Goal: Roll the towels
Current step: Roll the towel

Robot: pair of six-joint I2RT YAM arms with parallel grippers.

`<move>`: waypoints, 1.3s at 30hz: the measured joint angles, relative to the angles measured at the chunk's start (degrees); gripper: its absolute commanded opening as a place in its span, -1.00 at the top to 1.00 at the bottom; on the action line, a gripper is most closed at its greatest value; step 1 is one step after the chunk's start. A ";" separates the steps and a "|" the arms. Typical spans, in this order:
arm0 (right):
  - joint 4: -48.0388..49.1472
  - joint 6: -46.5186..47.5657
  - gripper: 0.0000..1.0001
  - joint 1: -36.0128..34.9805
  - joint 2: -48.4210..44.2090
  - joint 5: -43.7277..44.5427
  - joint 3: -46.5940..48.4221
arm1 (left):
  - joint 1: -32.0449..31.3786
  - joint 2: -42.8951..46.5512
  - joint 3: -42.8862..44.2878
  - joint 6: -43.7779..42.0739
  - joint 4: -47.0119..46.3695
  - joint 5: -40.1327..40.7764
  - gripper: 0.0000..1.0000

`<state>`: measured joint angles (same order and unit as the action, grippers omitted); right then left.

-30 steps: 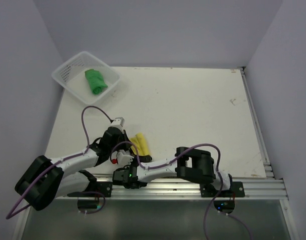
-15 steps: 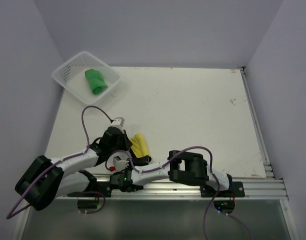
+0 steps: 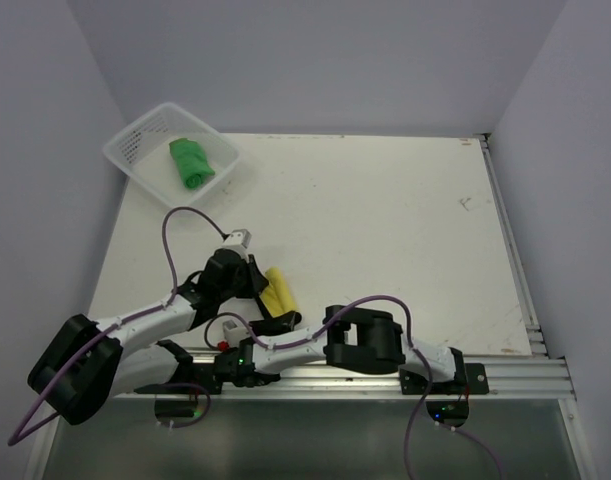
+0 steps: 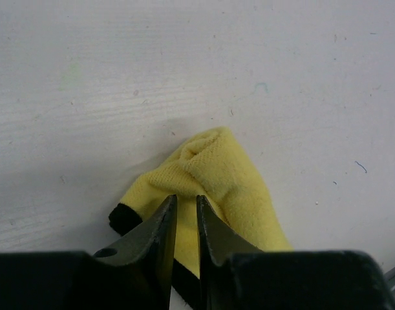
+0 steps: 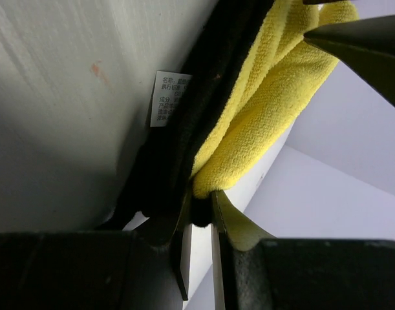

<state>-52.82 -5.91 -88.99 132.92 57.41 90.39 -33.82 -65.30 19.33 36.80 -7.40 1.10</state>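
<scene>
So the left gripper is sitting nearly closed, just a thin slit between its fingers. A strip of the yellow towel is showing in that slit, but it's just lying beneath, not pinched. The bulk of the towel is bunching up just ahead of the fingertips on the desk, and a black corner is peeking out to the left of them.

The right gripper is clamping down on the same towel's edge, with the yellow and black layers squeezed between its two fingers. Above and left of that grip a little white care tag is hanging off the black side. It's got a few lines of tiny print, Chinese characters I think, but way too small for me to read.

The green towel is lying rolled up in the white mesh basket, well away from both grippers, out past the left one.
</scene>
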 measured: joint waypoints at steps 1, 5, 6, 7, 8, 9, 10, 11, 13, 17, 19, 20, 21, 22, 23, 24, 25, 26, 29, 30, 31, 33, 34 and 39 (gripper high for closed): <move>-0.28 0.13 1.00 0.00 0.15 -0.02 0.24 | 0.00 0.31 0.24 0.00 0.17 -0.26 0.55; -1.86 0.66 1.00 0.00 1.31 0.00 1.60 | 0.00 1.81 1.09 0.00 0.96 -1.40 0.54; -2.27 0.74 1.00 0.00 1.55 0.00 1.97 | 0.00 2.29 1.27 0.00 1.14 -1.66 0.54; -2.64 0.81 1.00 0.00 1.79 0.00 2.29 | 0.00 2.71 1.49 0.00 1.31 -1.95 0.54; -2.97 0.83 1.00 0.00 1.97 0.00 2.54 | 0.00 3.13 1.66 0.02 1.38 -2.23 0.54; -3.19 0.85 1.00 0.00 2.12 0.00 2.71 | 0.00 3.50 1.84 0.02 1.51 -2.54 0.54; -3.43 0.85 1.00 0.00 2.25 0.00 2.91 | 0.00 3.78 1.99 0.04 1.49 -2.93 0.54; -3.50 0.85 1.00 0.00 2.34 0.00 2.95 | 0.00 3.98 2.12 0.07 1.46 -3.32 0.53; -3.85 0.90 1.00 0.00 2.58 0.02 3.28 | 0.00 4.07 2.36 0.11 1.25 -4.35 0.53; -4.42 0.90 1.00 0.00 2.89 0.04 3.69 | 0.00 3.02 3.13 0.66 -0.04 -7.04 0.53; -4.46 0.90 1.00 0.02 2.89 0.00 3.74 | 0.00 1.42 3.78 1.09 -1.14 -8.52 0.53; -4.46 0.90 1.00 0.02 2.89 0.00 3.74 | 0.00 0.59 4.13 1.14 -1.53 -9.11 0.52; -4.46 0.90 1.00 0.02 2.89 0.00 3.74 | 0.00 -0.24 4.52 1.11 -1.90 -9.77 0.51; -4.46 0.90 1.00 0.02 2.89 -0.02 3.74 | 0.00 -1.01 4.98 1.07 -2.03 -10.34 0.50; -4.46 0.90 1.00 0.02 2.89 -0.02 3.74 | 0.00 -1.70 5.62 0.94 -1.92 -10.88 0.50; -4.46 0.90 1.00 0.02 2.89 -0.02 3.74 | 0.00 -2.21 6.27 0.74 -1.70 -11.28 0.49; -4.46 0.90 1.00 0.02 2.89 -0.02 3.74 | 0.00 -2.80 7.23 0.33 -1.51 -11.67 0.49; -4.46 0.92 1.00 0.02 2.89 -0.04 3.74 | 0.00 -3.21 8.09 -0.02 -1.55 -12.00 0.49; -4.61 0.96 1.00 0.04 2.99 -0.04 3.87 | 0.00 -4.44 10.10 -1.01 -2.05 -13.94 0.49; -4.70 1.01 1.00 0.04 3.10 -0.04 3.98 | 0.00 -5.14 10.47 -1.18 -2.23 -14.67 0.49; -4.87 1.05 1.00 0.04 3.21 -0.02 4.11 | 0.00 -5.97 10.62 -1.49 -2.54 -15.34 0.49; -5.05 1.07 1.00 0.04 3.32 -0.02 4.24 | 0.00 -7.80 10.64 -1.66 -2.69 -16.48 0.49; -5.11 1.07 1.00 0.04 3.37 -0.04 4.31 | 0.00 -8.94 10.64 -1.84 -2.71 -17.14 0.49; -5.51 1.11 1.00 0.04 3.61 -0.04 4.61 | 0.00 -12.20 9.79 -2.27 -2.49 -19.47 0.50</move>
<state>-58.33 -4.80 -88.95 136.53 57.36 95.00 -33.82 -77.49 29.12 34.52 -9.89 -18.37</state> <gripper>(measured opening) 0.171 0.254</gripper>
